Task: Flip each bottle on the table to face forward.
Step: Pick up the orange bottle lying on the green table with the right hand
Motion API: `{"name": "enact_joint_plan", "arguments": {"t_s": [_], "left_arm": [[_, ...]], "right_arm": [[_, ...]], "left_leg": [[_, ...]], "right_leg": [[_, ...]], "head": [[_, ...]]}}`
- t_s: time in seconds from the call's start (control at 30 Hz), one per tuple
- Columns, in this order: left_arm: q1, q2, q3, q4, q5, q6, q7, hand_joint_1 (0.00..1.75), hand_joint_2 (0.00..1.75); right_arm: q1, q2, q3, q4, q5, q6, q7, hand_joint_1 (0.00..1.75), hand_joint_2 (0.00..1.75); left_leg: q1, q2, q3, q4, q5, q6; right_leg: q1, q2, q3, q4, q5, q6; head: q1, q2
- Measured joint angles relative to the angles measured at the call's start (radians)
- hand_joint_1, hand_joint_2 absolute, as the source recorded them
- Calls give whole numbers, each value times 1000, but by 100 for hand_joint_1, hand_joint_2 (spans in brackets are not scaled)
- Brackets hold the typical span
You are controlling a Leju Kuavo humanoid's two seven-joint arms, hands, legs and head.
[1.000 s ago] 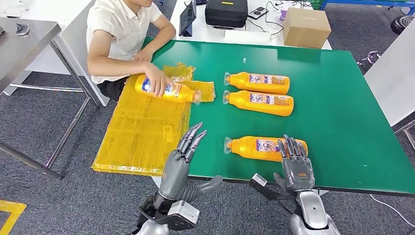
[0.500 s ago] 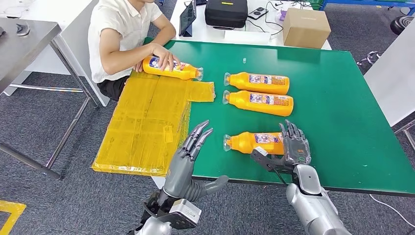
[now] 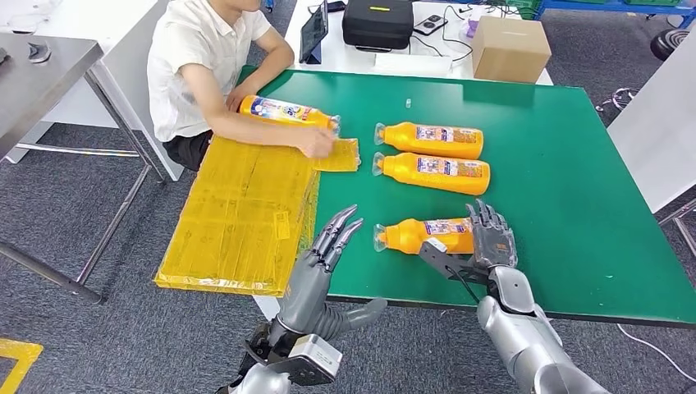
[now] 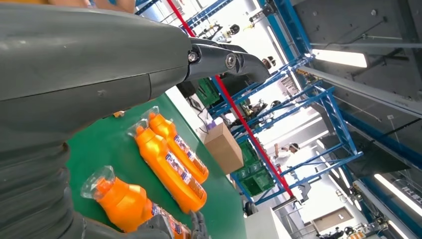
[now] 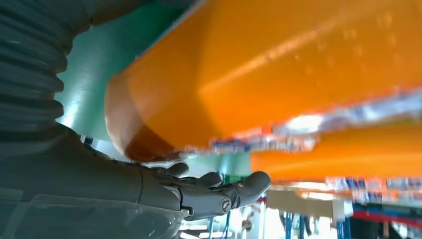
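Observation:
Three orange bottles lie on the green table [image 3: 574, 189] with caps pointing left: a far one [image 3: 431, 139], a middle one [image 3: 435, 172] and a near one [image 3: 418, 234]. My right hand [image 3: 491, 238] lies against the near bottle's base end, fingers straight and its thumb along the bottle's front side. In the right wrist view that bottle [image 5: 278, 74] is pressed close to the hand [image 5: 149, 194]. My left hand [image 3: 324, 258] hovers open at the table's front left edge, apart from the bottles. The left wrist view shows the near bottle [image 4: 124, 201] and the other two [image 4: 171, 167].
A person [image 3: 205, 66] sits at the table's left side, with a fourth orange bottle [image 3: 287, 111] lying at the table's left edge. A yellow flattened sheet [image 3: 238, 213] hangs off that side. A cardboard box [image 3: 510, 48], a black case [image 3: 377, 20] and a tablet [image 3: 315, 31] stand behind.
My right hand moved forward onto the near bottle's base, and the bottle moved only a little. The person carried the fourth bottle from the yellow sheet up to the table's left edge.

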State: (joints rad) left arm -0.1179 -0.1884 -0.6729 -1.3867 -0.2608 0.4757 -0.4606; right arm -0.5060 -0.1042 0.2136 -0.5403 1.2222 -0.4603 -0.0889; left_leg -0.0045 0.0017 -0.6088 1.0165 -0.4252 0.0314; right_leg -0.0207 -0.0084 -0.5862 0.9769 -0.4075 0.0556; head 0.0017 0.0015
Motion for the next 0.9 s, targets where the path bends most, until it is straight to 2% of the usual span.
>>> {"name": "enact_joint_plan", "arguments": {"t_s": [0.2,0.4,0.53,0.63,0.8,0.9], "left_arm": [[-6,0,0,0,3,-5,4,0,175],[-7,0,1,0,32,-9,3,0,175],[-7,-1,2,0,105,-38,3,0,175],[-7,-2,4,6,156,-58,6,0,175],[-7,-4,7,12,176,-66,8,0,175],[-5,-7,15,16,261,-95,31,0,175]], "right_arm": [[-16,-11,2,16,-28,72,-36,175,175],[10,-8,-26,-8,-222,50,-230,175,175],[57,17,-48,-66,-334,1,-309,175,175],[86,40,-64,-113,-405,-6,-340,175,175],[110,61,-75,-154,-424,-8,-350,173,175],[123,72,-83,-180,-468,-12,-368,173,175]], "left_leg": [[0,-2,6,0,0,0],[0,-1,6,0,0,0],[0,0,5,0,0,0],[1,0,4,0,0,0],[1,-1,1,0,0,0],[1,-1,0,0,0,0]], "right_leg": [[0,0,-1,0,-1,0],[0,0,8,0,0,0],[0,0,6,0,0,0],[1,0,5,0,0,0],[1,0,3,0,0,0],[0,0,2,0,0,0]], "head": [[0,0],[0,0],[0,0],[0,0],[0,0],[0,0]]}}
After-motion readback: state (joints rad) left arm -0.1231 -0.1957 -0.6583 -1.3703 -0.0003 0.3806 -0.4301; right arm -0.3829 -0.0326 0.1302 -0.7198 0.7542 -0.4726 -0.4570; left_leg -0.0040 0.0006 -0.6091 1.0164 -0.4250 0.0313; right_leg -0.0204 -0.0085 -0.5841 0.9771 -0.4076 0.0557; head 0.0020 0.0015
